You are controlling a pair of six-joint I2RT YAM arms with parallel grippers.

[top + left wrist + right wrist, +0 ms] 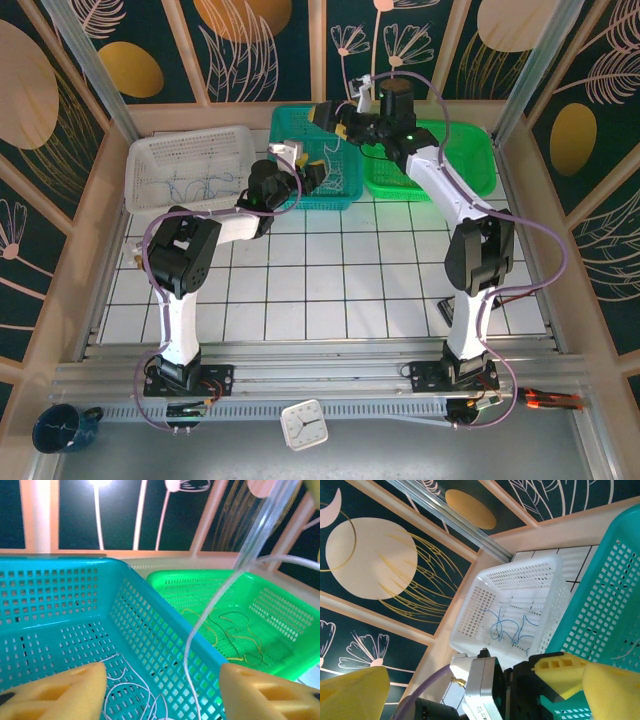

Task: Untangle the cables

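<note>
Thin whitish cables (131, 679) lie curled on the floor of the teal basket (60, 605). One whitish strand (196, 630) rises from between my left fingers over the basket's wall and leaves the view at the upper right. My left gripper (162, 696) stands open well above the basket floor, and it hovers over the teal basket (340, 190) as the left gripper (303, 170). Yellowish cables (227, 632) lie in the green basket (285, 610). Bluish cables (507, 625) lie in the white basket (485, 600). My right gripper (482, 695) is open and hovers over the teal basket, above the left wrist, as the right gripper (336, 118).
Three baskets stand in a row at the back: the white basket (150, 152) on the left, the teal one in the middle, the green basket (470, 170) on the right. The two wrists are close together over the teal basket. White tiled table (330, 280) lies in front.
</note>
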